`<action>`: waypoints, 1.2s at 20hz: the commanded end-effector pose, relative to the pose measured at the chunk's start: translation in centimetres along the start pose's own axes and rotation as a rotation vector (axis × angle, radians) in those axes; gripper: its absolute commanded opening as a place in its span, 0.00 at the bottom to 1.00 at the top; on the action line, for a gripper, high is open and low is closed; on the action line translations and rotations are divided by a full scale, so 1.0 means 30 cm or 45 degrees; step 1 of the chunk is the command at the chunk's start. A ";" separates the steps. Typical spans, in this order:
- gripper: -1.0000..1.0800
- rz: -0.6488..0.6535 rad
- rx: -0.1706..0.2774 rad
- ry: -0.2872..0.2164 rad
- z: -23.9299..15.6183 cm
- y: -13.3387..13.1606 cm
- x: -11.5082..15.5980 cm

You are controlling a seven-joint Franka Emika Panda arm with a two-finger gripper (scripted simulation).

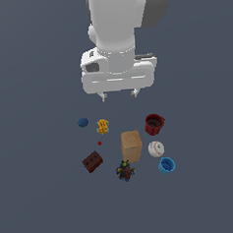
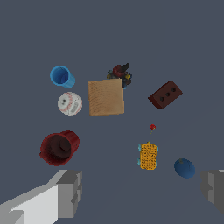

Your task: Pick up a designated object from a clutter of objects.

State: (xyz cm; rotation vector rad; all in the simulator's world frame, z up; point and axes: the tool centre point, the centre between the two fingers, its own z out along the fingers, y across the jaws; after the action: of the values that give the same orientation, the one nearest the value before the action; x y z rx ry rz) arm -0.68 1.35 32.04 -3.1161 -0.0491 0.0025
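The designated object [image 1: 125, 171], a small dark lumpy thing with coloured specks, lies on the floor in front of the tan box [image 1: 131, 146] in the exterior view; in the wrist view the designated object [image 2: 121, 73] shows just past the tan box [image 2: 106, 96], partly hidden by it. My gripper [image 1: 119, 94] hangs open high above the clutter, well apart from everything. Its two grey fingers [image 2: 70, 192] frame the wrist view with nothing between them.
Around the box lie a red cup [image 1: 154, 124], a white baseball [image 1: 156, 148], a blue cup [image 1: 166, 165], a dark red brick [image 1: 92, 161], a yellow lump [image 1: 103, 126], a blue ball [image 1: 83, 122] and a tiny red dot [image 1: 99, 143].
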 end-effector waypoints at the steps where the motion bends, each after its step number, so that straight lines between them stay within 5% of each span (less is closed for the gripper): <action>1: 0.96 0.000 0.000 0.000 0.000 0.000 0.000; 10: 0.96 0.009 -0.008 0.063 -0.061 0.073 0.031; 24: 0.96 0.048 0.000 0.058 -0.027 0.068 0.068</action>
State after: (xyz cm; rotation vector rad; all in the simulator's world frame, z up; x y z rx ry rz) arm 1.10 -0.70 33.11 -3.1170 -0.0036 -0.0704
